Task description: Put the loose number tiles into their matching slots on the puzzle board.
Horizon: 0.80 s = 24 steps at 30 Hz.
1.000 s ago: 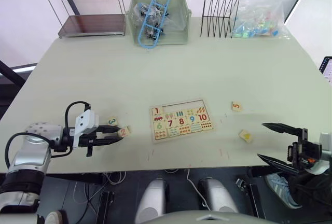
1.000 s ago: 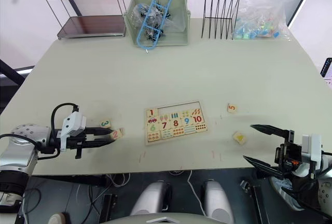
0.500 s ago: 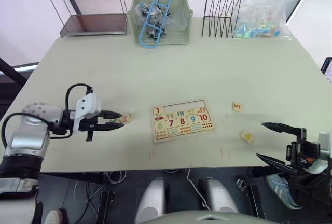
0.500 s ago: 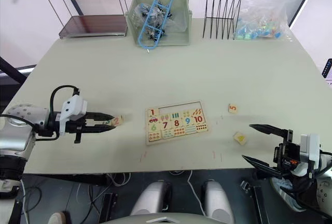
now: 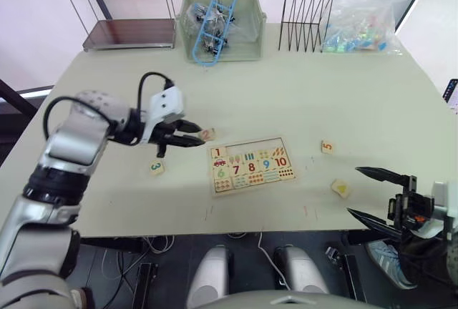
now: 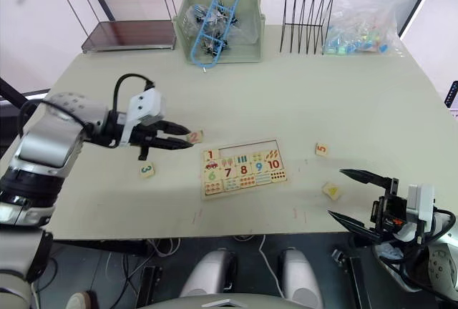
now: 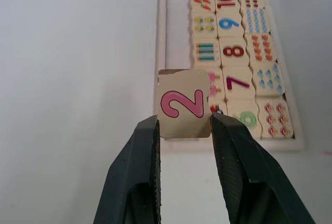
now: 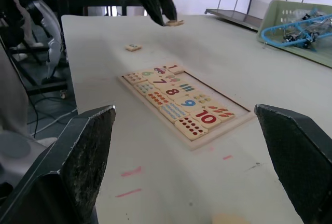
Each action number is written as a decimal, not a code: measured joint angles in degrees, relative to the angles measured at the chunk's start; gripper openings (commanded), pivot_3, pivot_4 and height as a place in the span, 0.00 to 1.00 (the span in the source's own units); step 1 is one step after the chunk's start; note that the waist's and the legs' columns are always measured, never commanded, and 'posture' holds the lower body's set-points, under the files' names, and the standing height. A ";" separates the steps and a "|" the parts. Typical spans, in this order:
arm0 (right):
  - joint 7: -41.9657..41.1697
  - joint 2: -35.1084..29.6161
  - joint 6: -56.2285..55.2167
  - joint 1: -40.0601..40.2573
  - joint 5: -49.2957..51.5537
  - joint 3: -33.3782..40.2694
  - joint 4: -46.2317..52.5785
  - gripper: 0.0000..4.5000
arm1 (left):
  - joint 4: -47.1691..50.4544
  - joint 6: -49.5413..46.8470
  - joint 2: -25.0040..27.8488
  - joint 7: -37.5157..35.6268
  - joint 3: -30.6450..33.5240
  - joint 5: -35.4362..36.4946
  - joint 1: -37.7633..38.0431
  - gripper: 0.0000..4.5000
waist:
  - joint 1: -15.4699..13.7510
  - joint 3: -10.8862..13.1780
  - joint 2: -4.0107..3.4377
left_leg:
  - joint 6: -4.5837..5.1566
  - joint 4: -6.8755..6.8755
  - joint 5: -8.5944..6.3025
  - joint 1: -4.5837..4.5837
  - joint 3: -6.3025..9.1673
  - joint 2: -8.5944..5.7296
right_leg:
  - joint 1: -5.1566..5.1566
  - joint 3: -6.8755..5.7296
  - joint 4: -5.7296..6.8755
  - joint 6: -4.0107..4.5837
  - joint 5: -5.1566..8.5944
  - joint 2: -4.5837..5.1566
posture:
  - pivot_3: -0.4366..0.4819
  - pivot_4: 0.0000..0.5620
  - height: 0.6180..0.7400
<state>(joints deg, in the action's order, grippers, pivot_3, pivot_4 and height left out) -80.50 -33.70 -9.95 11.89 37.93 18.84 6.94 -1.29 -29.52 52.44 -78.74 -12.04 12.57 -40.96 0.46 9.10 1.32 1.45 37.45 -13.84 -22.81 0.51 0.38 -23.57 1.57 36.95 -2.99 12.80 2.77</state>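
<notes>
Tile 2 [image 7: 182, 109] is sitting pinched between the two black fingers of the left gripper [image 5: 199, 133], which is hovering above the table [image 5: 286, 87] just off the board's [image 5: 250, 165] upper left corner, with the pink digit facing the wrist camera. The board is lying flat near the table's front edge, with tile 1 [image 5: 216, 153] already sitting in the first slot of its top row and the remaining slots [image 5: 252, 146] beside it showing bare pale wood. Numbers 6 to 10 and the counting pictures are filling the rows below. Tile 3 [image 5: 156, 167] is lying on the table to the left of the board, below the left arm. Tile 5 [image 5: 328, 146] is resting to the right of the board, and a tile with a yellow digit [image 5: 340, 188] is lying nearer the front edge, close to the right gripper [image 5: 373, 193]. That gripper is hanging at the table's front right with its fingers spread wide, holding nothing. A shelf [image 5: 122, 8], a green bin [image 5: 220, 23], a wire rack [image 5: 308, 8] and a bag of plastic bits [image 5: 358, 26] are standing along the far edge.
</notes>
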 measured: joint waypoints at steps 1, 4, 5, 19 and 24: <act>0.02 0.03 -0.17 -0.10 -0.02 0.00 0.00 1.00 | -0.04 -0.33 -0.34 -0.34 -0.66 -0.19 -0.79 0.20 | 0.05 0.00 0.00 | 0.00 0.00 0.00 0.00 0.00 0.00 | 0.00 0.00 0.00 0.00 0.00 0.00 | 0.48 0.27 1.00; 0.14 0.18 -0.49 0.26 -0.23 -0.01 -0.01 1.00 | -1.25 -1.06 -2.22 -1.16 -4.81 -2.53 -3.99 0.20 | 0.15 0.00 0.00 | 0.00 0.00 0.00 0.00 0.04 0.01 | 0.00 0.00 0.02 0.01 0.00 -0.04 | 0.48 0.27 1.00; 0.14 0.21 -0.50 0.25 -0.26 -0.04 0.00 1.00 | -1.41 -1.06 -2.44 -1.18 -5.12 -2.71 -4.19 0.20 | 0.17 0.00 0.00 | 0.00 0.00 0.00 0.01 0.04 0.01 | 0.00 0.00 0.02 0.01 0.00 -0.04 | 0.48 0.27 1.00; 1.27 0.46 -1.72 1.38 -0.67 -0.28 0.73 1.00 | -9.38 -5.21 -8.77 -3.55 -18.02 -13.76 -14.59 0.20 | 0.17 0.01 0.01 | 0.00 0.02 0.00 -0.02 0.05 0.00 | -0.01 0.01 0.03 0.00 0.01 -0.04 | 0.48 0.27 1.00; 2.17 0.63 -1.80 1.56 -0.81 -0.27 0.81 1.00 | -11.34 -6.63 -9.79 -5.32 -20.88 -16.37 -15.35 0.20 | 0.22 0.01 0.01 | 0.01 0.02 0.00 -0.02 0.06 0.01 | -0.01 0.01 0.04 0.01 0.01 -0.05 | 0.48 0.27 1.00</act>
<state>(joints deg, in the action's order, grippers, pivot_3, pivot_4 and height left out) -78.33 -33.07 -11.75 13.44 37.12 18.56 7.75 -12.63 -36.15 42.65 -84.06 -32.92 -3.80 -56.32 0.67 9.11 1.33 1.45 37.47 -13.83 -22.83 0.57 0.38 -23.57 1.59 37.00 -2.99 12.81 2.72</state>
